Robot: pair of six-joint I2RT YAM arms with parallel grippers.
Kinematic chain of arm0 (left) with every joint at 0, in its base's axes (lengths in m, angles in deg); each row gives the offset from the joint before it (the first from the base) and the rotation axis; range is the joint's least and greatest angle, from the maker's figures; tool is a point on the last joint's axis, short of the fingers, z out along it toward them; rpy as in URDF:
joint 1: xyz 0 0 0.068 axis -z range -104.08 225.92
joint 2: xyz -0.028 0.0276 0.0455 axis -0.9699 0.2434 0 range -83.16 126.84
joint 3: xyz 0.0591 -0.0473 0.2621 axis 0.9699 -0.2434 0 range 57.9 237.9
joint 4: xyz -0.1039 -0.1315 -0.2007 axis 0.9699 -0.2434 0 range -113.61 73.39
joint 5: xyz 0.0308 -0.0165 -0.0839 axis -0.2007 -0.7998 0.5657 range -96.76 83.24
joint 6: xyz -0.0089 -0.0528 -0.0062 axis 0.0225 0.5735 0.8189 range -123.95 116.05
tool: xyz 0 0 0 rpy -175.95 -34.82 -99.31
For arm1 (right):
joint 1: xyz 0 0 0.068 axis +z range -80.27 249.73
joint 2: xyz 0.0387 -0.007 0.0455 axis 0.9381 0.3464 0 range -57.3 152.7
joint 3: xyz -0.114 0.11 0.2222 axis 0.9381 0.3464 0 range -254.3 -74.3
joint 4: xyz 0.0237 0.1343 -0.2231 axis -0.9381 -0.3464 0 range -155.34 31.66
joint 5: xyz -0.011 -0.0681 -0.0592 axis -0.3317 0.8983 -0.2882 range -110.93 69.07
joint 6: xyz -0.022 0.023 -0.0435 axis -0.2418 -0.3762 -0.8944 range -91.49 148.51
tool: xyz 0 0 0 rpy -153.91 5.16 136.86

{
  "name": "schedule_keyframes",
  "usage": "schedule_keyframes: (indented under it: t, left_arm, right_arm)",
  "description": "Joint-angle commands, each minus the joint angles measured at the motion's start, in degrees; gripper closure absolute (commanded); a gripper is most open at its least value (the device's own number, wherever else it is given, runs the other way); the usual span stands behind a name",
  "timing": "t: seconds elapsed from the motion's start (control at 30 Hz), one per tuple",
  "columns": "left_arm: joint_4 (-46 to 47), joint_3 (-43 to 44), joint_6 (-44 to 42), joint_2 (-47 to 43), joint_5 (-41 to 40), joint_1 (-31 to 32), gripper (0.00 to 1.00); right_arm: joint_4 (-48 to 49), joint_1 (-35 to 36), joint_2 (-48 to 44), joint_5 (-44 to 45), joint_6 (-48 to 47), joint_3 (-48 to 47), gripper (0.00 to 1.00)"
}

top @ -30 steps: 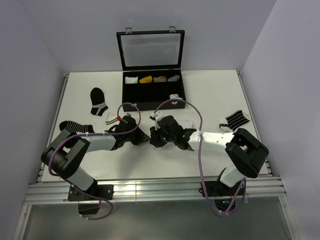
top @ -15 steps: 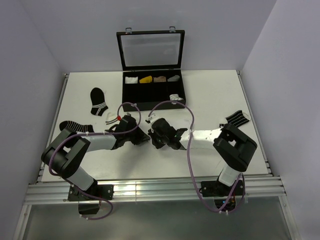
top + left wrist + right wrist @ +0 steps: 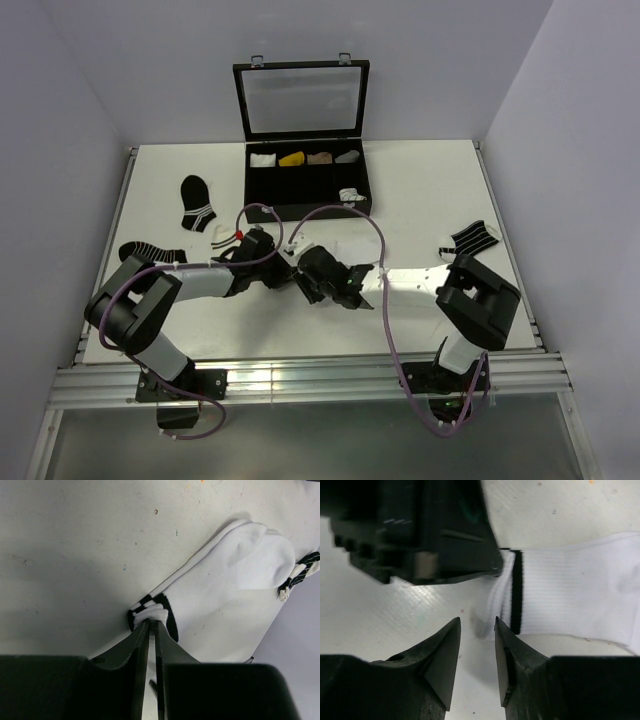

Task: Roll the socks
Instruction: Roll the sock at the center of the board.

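Left gripper: we see the left gripper (image 3: 151, 624) at the lower middle of its own view. Its fingers are pressed together on the black-banded cuff of the white sock (image 3: 225, 575), and the cuff bunches up at the tips.
Why that hold: we judge that it pins the cuff end so the roll has a fixed start.
Right gripper: the right gripper (image 3: 477, 622) sits at the bottom middle of its view. Its fingers are apart with only table between them, just beside the cuff's folded edge, and we see no contact.
Why that place: we read it as lined up to take the cuff next to the other pinch.
Sock position: it lies flat on the table (image 3: 420, 200) at the middle of the top view, mostly hidden under the 2 wrists. Its foot runs toward the upper right in the left wrist view.
Crowding: the 2 grippers nearly meet. The left one's dark body fills the upper left of the right wrist view, so any closing has to stay below it.
Open room: in the top view the black case (image 3: 300, 185) stands above the arms, a striped sock (image 3: 470, 238) lies at the right, and 2 black socks (image 3: 197, 203) lie at the left, all well apart from the grippers.
Edge: the tabletop's border crosses the lower right of the left wrist view, past the sock's foot.
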Motion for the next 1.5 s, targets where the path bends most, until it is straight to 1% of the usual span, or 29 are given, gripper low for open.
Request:
schedule_keyframes:
  t: [0.0,0.17,0.37,0.53,0.77,0.87,0.9,0.93,1.0,1.03,1.1,1.13,1.17,1.2,1.23,1.27,1.3,1.33,1.4,1.43,1.47]
  left_arm:
    - [-6.1,0.0,-1.8,2.0,-2.2,0.1,0.83]
    - [-6.5,0.1,-1.9,2.1,-1.9,0.1,0.83]
    - [-6.5,0.3,-2.1,2.2,-1.4,0.1,0.83]
    - [-6.2,0.2,-2.2,2.4,-1.1,0.1,0.83]
    - [-6.5,0.2,-2.2,2.8,-0.6,0.1,0.84]
    - [-6.3,0.0,-2.0,2.0,-0.8,0.0,0.81]
    - [-6.2,-0.2,-1.8,1.6,-0.8,0.0,0.80]
    - [-5.9,-0.9,-1.5,0.6,-1.0,-0.1,0.78]
    - [-5.3,-1.8,-0.4,-0.7,-1.4,-0.3,0.75]
    - [-5.4,-2.6,-0.1,-2.3,-1.7,-0.3,0.71]
    - [-5.5,-3.4,1.0,-4.2,-3.0,-0.6,0.66]
    - [-5.5,-4.2,1.2,-6.1,-3.5,-0.7,0.57]
    - [-5.6,-4.6,2.1,-7.2,-4.9,-0.9,0.51]
    - [-6.0,-5.0,2.5,-8.3,-5.6,-0.9,0.45]
    - [-6.0,-6.1,3.0,-10.7,-6.0,-0.9,0.33]
    - [-5.8,-6.6,3.9,-11.8,-7.0,-1.0,0.30]
    - [-6.2,-7.6,4.4,-13.0,-8.3,-1.0,0.27]
    - [-6.2,-8.1,4.8,-15.2,-9.0,-1.0,0.25]
    - [-6.1,-9.0,5.6,-17.2,-10.3,-1.0,0.25]
    - [-5.7,-9.4,5.5,-18.4,-10.5,-1.0,0.25]
    - [-5.9,-9.4,5.0,-18.8,-10.7,-1.0,0.25]
  right_arm:
    - [2.9,2.9,-2.2,3.8,-3.2,0.5,0.59]
    - [3.0,4.4,-0.9,6.7,-4.9,-0.7,0.57]
    - [2.8,5.3,3.0,8.7,-6.3,-2.1,0.57]
    - [0.5,5.5,6.4,10.4,-5.8,-3.4,0.57]
    - [-4.2,5.5,10.6,9.7,-4.9,-6.3,0.60]
    - [-6.0,5.3,12.0,8.5,-4.2,-7.0,0.73]
    - [-6.3,5.3,12.2,8.1,-4.2,-7.1,0.84]
    - [-6.4,5.2,12.2,7.6,-4.0,-7.1,0.90]
    - [-6.3,5.0,11.2,5.5,-3.6,-6.7,1.00]
    - [-6.3,4.6,10.7,4.4,-3.5,-6.3,1.00]
    - [-6.0,3.7,8.9,0.2,-2.3,-5.8,1.00]
    - [-5.6,3.1,8.3,-1.8,-1.8,-5.1,1.00]
    - [-5.2,1.6,7.6,-4.3,-1.3,-4.7,1.00]
    - [-4.0,0.6,6.3,-9.8,-0.1,-4.4,1.00]
    - [-3.7,-0.6,5.8,-12.6,0.3,-4.0,1.00]
    - [-3.2,-2.9,5.3,-15.5,0.9,-3.8,1.00]
    - [-2.8,-4.1,5.1,-20.3,2.2,-3.8,1.00]
    - [-2.5,-5.2,5.1,-23.3,2.9,-3.8,1.00]
    - [-0.7,-8.1,5.0,-28.3,5.6,-3.2,1.00]
    - [1.4,-9.1,5.2,-34.2,6.7,-2.3,1.00]
    - [2.8,-10.0,5.5,-36.5,8.0,-1.9,1.00]
